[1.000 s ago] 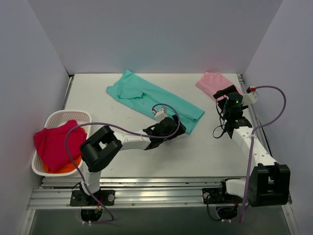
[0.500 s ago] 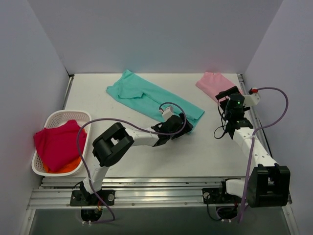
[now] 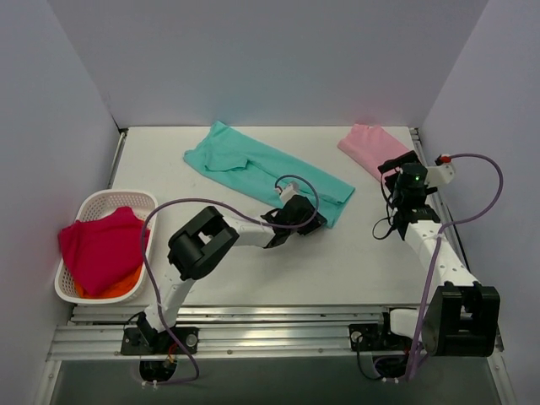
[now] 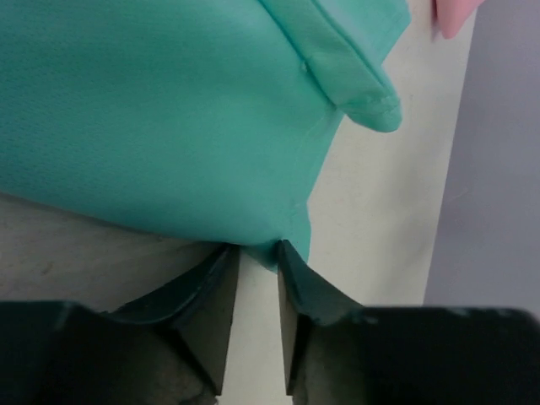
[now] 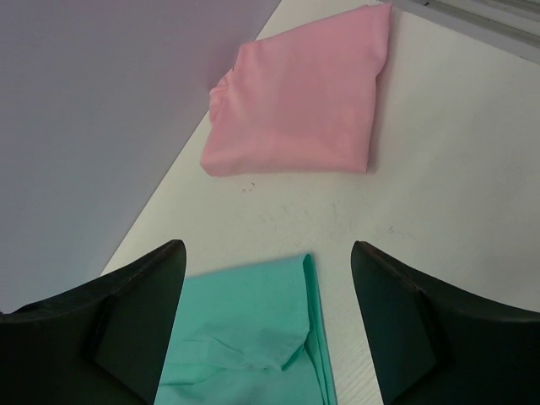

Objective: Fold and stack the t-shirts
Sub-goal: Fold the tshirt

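The teal-green t-shirt (image 3: 253, 164) lies as a long folded band running diagonally across the table's middle. My left gripper (image 3: 314, 218) is at its near right corner. In the left wrist view the jaws (image 4: 258, 253) stand close together, with that teal (image 4: 169, 110) corner pinched between their tips. The pale pink t-shirt (image 3: 371, 145) lies folded at the back right. My right gripper (image 3: 396, 164) hovers just in front of it, open and empty. In the right wrist view, the pink shirt (image 5: 299, 110) is ahead of the right gripper (image 5: 266, 249) and the teal end (image 5: 245, 337) is below it.
A white lattice basket (image 3: 84, 207) stands at the left edge, holding a red cloth (image 3: 101, 249) over something orange (image 3: 118, 291). Grey walls close in the left, back and right sides. A metal rail runs along the table's right edge (image 3: 443, 211).
My left gripper has slid right to the teal shirt's near right corner and its jaws have drawn in from wide open. The right gripper has shifted slightly right, still open.
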Motion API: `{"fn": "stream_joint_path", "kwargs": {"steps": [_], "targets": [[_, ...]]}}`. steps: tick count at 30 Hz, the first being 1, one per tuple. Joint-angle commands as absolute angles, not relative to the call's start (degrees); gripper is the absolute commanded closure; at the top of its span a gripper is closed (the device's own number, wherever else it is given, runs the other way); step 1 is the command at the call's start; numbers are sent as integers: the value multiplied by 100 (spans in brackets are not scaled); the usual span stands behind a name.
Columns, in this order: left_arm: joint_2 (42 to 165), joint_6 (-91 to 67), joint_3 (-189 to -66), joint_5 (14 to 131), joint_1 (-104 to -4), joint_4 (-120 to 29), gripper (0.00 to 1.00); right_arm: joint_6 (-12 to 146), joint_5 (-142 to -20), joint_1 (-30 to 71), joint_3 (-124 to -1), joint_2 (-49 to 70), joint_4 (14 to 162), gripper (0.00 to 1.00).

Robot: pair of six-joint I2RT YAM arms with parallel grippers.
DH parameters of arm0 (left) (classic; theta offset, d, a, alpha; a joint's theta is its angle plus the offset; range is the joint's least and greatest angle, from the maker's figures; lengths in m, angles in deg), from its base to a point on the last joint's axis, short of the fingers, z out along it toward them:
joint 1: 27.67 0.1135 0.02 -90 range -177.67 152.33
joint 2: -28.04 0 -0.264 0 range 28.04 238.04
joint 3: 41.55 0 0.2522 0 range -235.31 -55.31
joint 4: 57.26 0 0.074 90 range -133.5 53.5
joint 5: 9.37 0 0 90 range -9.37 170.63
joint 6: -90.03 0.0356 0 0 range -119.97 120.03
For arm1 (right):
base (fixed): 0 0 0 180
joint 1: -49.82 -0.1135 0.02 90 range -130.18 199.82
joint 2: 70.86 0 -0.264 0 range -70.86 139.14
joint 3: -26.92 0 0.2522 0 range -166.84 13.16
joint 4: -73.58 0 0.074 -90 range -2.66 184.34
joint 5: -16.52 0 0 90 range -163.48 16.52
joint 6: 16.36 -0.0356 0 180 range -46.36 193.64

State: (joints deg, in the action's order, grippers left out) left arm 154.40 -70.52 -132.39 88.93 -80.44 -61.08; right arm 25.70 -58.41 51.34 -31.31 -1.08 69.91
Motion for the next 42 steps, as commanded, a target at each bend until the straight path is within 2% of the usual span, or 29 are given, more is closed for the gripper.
{"fn": "stream_joint_path", "kwargs": {"steps": [1,2,3,5,10,12,18,21,24,25,26,27,29,30,31,35,39,42], "targets": [[15776,-6932,-13283,8687,-8014,-5800,67,2592,-5845,5184,-3105,-151,6792,25],[15785,-6932,-13283,8678,-8005,-5791,73,2592,-5845,5193,-3088,-160,6774,25],[15794,-6932,-13275,8670,-7988,-5791,88,2592,-5853,5202,-3079,-151,6774,25],[15794,-6932,-13222,8661,-7952,-5791,98,2583,-5888,5220,-3070,-151,6757,26],[15331,-6783,-12617,8713,-7795,-6124,98,2557,-5976,5228,-3035,-169,6713,26],[14961,-6634,-11976,8888,-7794,-6160,98,2522,-6046,5237,-2991,-204,6660,27],[12800,-6624,-9572,9732,-7829,-6029,98,2425,-6223,5071,-2859,-274,6441,29],[11543,-6869,-8638,10224,-7864,-5398,98,2425,-6056,4667,-2903,-274,6440,29],[10199,-7194,-8196,10716,-7926,-4397,98,2468,-5714,3982,-2982,-160,6335,29],[9473,-7265,-8064,10839,-7935,-3567,98,2503,-5669,3780,-3008,-90,6265,29],[9100,-7353,-8036,11232,-7943,-3141,93,2599,-5599,3378,-3122,119,6169,29],[8705,-7476,-8010,11410,-7961,-2728,80,2696,-5573,3174,-3210,234,6116,27],[7624,-7512,-7983,11744,-7979,-1725,38,2916,-5572,2796,-3447,743,6045,24],[7298,-7512,-7992,12042,-7961,-1435,3,3178,-5642,2463,-3735,937,6010,20],[6773,-7486,-8018,12132,-7961,-1014,6,3302,-5747,2382,-3895,1374,5940,18],[6188,-7187,-8089,12378,-7926,-729,6,3558,-6380,2214,-4756,2474,5887,15],[6441,-6933,-8229,12457,-7908,-913,6,3751,-6837,2222,-5959,3617,5834,15],[6863,-6696,-8422,12510,-7908,-1141,6,4006,-7153,2222,-7408,4750,6114,15]]}}
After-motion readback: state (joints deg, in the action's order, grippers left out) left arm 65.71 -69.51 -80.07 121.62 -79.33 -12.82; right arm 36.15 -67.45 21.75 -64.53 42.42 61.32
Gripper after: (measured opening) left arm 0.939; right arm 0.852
